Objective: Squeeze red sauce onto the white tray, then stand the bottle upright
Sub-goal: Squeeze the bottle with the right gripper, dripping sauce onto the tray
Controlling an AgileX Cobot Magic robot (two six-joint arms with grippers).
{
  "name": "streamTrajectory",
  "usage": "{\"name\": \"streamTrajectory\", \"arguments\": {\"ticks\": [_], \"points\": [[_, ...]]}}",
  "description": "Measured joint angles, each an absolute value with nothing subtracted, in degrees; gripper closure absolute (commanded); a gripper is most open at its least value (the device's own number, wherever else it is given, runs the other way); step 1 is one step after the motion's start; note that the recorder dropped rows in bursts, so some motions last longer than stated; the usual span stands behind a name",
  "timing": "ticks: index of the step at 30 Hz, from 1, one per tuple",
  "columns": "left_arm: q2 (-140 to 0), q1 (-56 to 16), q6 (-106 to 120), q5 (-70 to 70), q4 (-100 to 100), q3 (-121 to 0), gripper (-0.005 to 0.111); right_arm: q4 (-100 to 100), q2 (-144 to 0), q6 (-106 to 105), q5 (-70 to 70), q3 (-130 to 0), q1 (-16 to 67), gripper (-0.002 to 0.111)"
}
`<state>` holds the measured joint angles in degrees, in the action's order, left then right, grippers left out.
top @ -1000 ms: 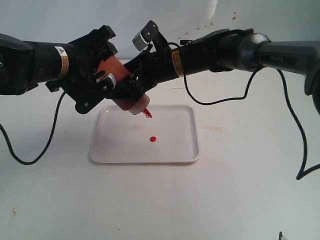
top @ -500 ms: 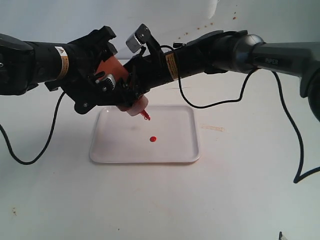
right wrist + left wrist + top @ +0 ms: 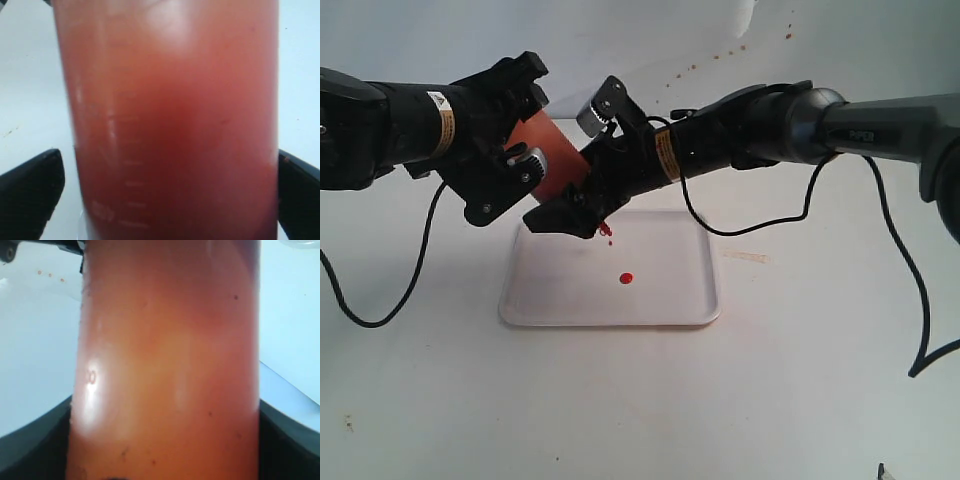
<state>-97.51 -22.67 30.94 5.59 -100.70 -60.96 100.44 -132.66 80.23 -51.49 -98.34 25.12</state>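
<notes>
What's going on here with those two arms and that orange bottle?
Two robot arms hold a bottle tilted, nozzle down, over a tray. The left gripper grips its upper part, the right gripper the end near the nozzle. A small blob of sauce lies on the tray; the bottle is not yet stood upright.

Smooth translucent plastic bottle (image 3: 165,365), faintly glossy — white tray (image 3: 670,300) of smooth plastic, red sauce (image 3: 626,278) shiny

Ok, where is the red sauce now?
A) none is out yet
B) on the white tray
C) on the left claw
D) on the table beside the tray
B: the red sauce lies as a small blob inside the white tray, near the tilted bottle.
</notes>
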Motion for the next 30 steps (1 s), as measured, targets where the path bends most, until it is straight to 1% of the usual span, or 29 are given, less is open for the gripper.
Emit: {"name": "streamTrajectory", "arguments": {"ticks": [2,3,5,8,9,30], "points": [[-97.5,-22.7,30.9,5.6,-100.7,-61.0,0.107,100.4,-132.7,80.0,-51.2,-98.3,25.1,0.021],[-97.5,-22.7,30.9,5.6,-100.7,-61.0,0.107,100.4,-132.7,79.8,-51.1,-98.3,25.1,0.029],[-97.5,-22.7,30.9,5.6,-100.7,-61.0,0.107,100.4,-132.7,79.7,-50.4,-98.3,25.1,0.05],[-97.5,-22.7,31.1,5.6,-100.7,-61.0,0.107,100.4,-132.7,79.6,-49.7,-98.3,25.1,0.102],[-97.5,-22.7,31.1,5.6,-100.7,-61.0,0.107,100.4,-132.7,79.6,-49.7,-98.3,25.1,0.108],[-97.5,-22.7,31.1,5.6,-100.7,-61.0,0.107,100.4,-132.7,80.0,-51.3,-98.3,25.1,0.108]]}}
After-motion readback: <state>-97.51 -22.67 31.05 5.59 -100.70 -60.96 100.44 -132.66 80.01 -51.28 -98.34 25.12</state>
